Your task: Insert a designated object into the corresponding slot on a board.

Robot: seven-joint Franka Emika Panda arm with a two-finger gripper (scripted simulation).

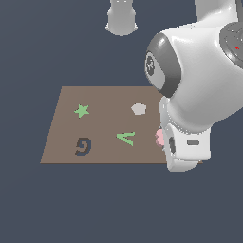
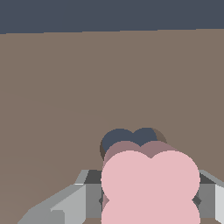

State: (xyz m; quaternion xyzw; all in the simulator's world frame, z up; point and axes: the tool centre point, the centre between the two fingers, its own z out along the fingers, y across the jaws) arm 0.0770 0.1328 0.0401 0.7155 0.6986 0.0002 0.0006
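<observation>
The designated object (image 2: pixel 151 183), a pale pink block with lobed corners, sits between the two grey fingers (image 2: pixel 81 199) of my gripper (image 2: pixel 151 199), which is shut on it. Just beyond the block in the wrist view, the dark lobed edge of the slot (image 2: pixel 131 136) shows in the brown board (image 2: pixel 87 87); the block covers the rest of it. In the exterior view only a sliver of the pink block (image 1: pixel 160 137) shows at the board's (image 1: pixel 95 97) right side. The white hand of the arm (image 1: pixel 187 147) hides the fingers and the slot there.
On the board lie a green star (image 1: pixel 81 111), a whitish-grey pentagon (image 1: pixel 138 108) and a green V-shaped piece (image 1: pixel 126 138). A dark curled "9"-like cutout (image 1: pixel 83 145) is near the front on the exterior view's left. The arm's base (image 1: pixel 121 19) stands behind the board.
</observation>
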